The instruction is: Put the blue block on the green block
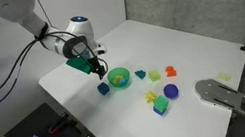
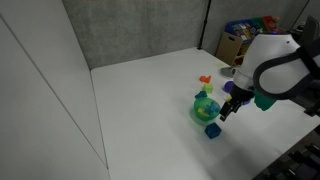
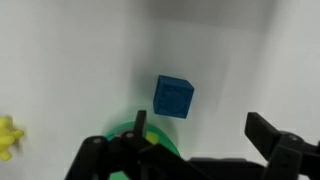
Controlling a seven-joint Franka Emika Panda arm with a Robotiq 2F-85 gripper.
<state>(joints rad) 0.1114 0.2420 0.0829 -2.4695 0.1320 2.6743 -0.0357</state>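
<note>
The gripper (image 3: 196, 125) hangs apart and empty over the blue block (image 3: 173, 96), which rests on the table (image 1: 190, 46) at 7 o'clock of the bowl (image 1: 119, 77). This looks like the reaching step. Next it should descend, straddle the block and close, then carry it to the green block (image 1: 160, 107).

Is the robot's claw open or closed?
Open. The gripper has its fingers wide apart in the wrist view; the blue block lies free on the table.

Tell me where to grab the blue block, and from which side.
Take the blue block from straight above, across two opposite side faces. It is a cube sitting flat on the table, free on top. The green bowl sits close beside it, so the open gripper should close on the faces clear of the bowl.
</note>
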